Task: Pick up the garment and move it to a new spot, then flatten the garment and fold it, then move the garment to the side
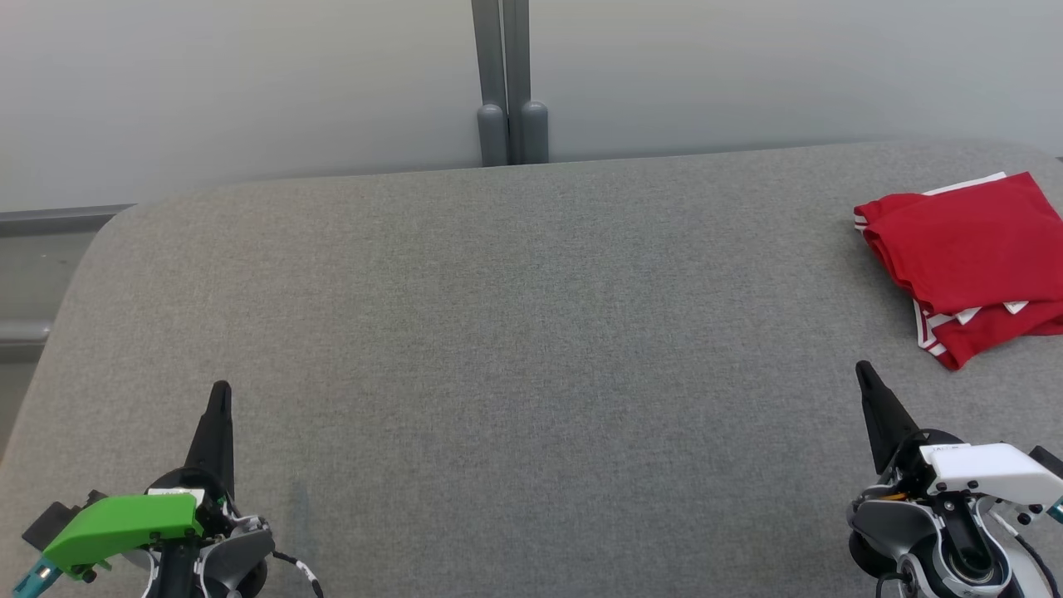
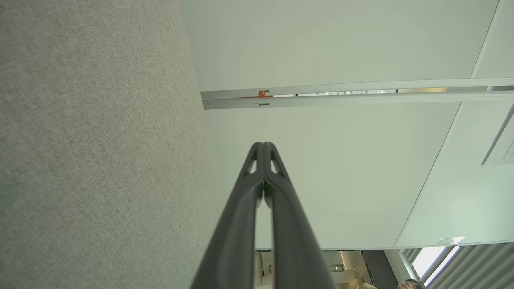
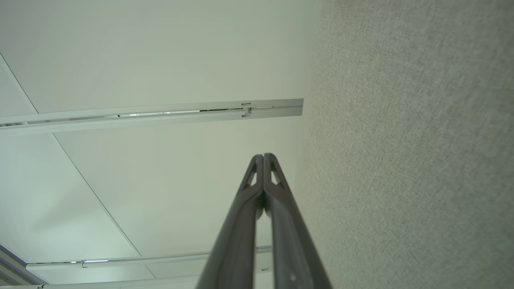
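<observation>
The garment [image 1: 972, 253] is red with white stripe trim and lies folded in a compact stack at the far right edge of the grey fabric table [image 1: 515, 349]. My left gripper [image 1: 221, 390] rests at the lower left, shut and empty, its fingertips [image 2: 263, 145] pressed together. At the lower right stands my right gripper [image 1: 864, 370], also shut and empty, with its fingertips [image 3: 264, 156] touching. The right gripper sits a short way in front of the garment, apart from it.
A pale wall [image 1: 249, 83] runs behind the table, with a grey vertical post [image 1: 507, 83] at its middle. The table's rounded left corner [image 1: 108, 241] drops off toward a grey ledge.
</observation>
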Motion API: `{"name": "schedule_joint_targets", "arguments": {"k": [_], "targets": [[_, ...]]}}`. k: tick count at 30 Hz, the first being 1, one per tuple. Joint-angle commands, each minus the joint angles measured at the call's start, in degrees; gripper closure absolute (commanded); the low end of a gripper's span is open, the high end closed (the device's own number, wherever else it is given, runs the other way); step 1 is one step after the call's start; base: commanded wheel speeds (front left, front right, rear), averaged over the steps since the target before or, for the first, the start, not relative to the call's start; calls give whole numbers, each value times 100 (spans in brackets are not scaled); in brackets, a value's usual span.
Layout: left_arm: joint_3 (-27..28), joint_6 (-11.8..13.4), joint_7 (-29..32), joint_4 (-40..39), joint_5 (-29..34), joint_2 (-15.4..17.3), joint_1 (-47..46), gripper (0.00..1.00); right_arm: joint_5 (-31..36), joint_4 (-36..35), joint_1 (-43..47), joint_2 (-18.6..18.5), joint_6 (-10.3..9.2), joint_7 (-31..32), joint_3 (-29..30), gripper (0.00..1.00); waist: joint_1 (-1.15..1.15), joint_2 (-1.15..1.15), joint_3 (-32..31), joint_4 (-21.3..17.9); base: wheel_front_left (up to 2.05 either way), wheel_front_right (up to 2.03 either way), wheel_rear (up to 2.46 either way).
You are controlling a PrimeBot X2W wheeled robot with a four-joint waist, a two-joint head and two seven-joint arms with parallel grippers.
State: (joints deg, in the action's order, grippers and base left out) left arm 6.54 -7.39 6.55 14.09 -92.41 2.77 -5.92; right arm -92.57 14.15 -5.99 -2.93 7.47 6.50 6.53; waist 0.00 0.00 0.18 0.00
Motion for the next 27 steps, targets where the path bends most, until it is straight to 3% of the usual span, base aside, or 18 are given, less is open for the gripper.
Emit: {"name": "schedule_joint_targets", "arguments": {"k": [1, 27], "targets": [[14, -31, 16, -11, -2, 19, -64, 100, 30, -28, -41, 0, 4, 26, 13, 100, 0, 0, 0, 0, 0, 0, 0], [13, -31, 15, -11, -2, 19, -64, 100, 30, -28, -42, 1, 4, 26, 15, 100, 0, 0, 0, 0, 0, 0, 0]]}}
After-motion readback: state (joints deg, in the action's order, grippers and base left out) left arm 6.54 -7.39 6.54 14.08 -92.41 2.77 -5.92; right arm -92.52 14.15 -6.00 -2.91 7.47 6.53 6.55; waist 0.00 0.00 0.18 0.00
